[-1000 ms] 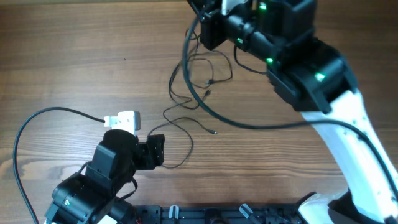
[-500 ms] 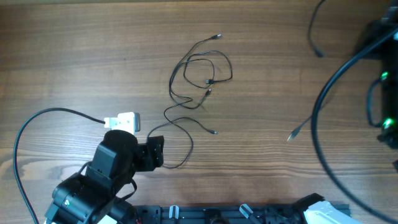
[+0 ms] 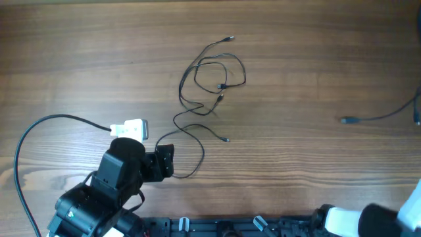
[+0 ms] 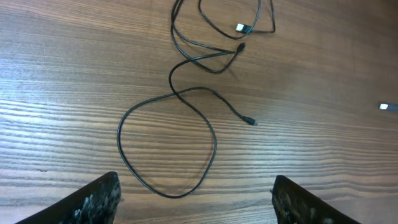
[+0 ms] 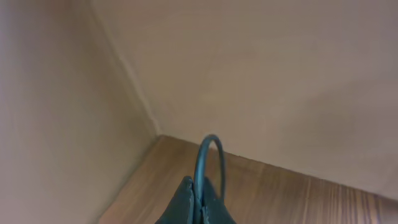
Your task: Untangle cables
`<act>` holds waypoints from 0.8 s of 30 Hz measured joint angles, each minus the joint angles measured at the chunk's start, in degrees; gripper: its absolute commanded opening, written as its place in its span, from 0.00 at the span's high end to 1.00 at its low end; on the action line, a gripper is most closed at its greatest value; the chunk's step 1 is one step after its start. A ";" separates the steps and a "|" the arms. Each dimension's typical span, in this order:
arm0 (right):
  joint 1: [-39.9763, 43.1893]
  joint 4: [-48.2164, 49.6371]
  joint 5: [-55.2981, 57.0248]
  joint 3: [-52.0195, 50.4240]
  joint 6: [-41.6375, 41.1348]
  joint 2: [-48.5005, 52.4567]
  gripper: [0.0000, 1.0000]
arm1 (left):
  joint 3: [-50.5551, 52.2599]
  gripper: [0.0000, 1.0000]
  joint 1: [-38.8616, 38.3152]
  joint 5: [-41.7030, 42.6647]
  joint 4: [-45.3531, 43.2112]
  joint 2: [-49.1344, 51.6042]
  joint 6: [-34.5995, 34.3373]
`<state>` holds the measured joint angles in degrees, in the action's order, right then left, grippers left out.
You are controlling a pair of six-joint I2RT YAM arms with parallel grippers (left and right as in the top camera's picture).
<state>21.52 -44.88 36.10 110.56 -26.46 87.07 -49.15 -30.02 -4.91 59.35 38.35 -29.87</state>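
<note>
The cables (image 3: 210, 72) lie as thin black wires in loose loops at mid-table, with small plug tips. In the left wrist view a wide loop (image 4: 168, 143) lies just ahead of my fingers, with the tangle (image 4: 217, 37) farther off. My left gripper (image 3: 164, 161) is open and empty near the loop's near end (image 4: 193, 202). The cable (image 3: 378, 117) in my right gripper hangs at the far right and runs off the edge. My right gripper (image 5: 199, 199) is shut on a dark cable loop (image 5: 208, 155), raised and facing a wall. It is outside the overhead view.
The left arm's white camera unit (image 3: 131, 127) and its thicker black lead (image 3: 26, 138) sit at the lower left. Part of the right arm's white base (image 3: 342, 220) shows at the bottom right. A black rail (image 3: 223, 227) runs along the front edge.
My right arm swept from over the tangle to the right and out of the overhead view, drawing one cable away to the right. The left arm has not moved.
</note>
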 measured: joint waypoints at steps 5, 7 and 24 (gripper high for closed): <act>10.64 4.02 -3.78 -0.04 -2.47 9.05 0.96 | 0.00 0.21 0.00 0.26 3.96 0.00 0.00; 15.08 3.85 -5.97 -0.07 -2.73 12.92 0.96 | 0.00 0.20 0.00 0.42 4.33 0.00 0.00; 25.62 -23.80 -30.08 -0.61 -10.73 40.54 0.00 | 0.00 0.18 0.00 0.96 2.78 0.00 -0.02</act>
<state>47.13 -68.69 6.02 109.95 -37.19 127.61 -49.15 -30.02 -3.95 62.13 38.35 -29.89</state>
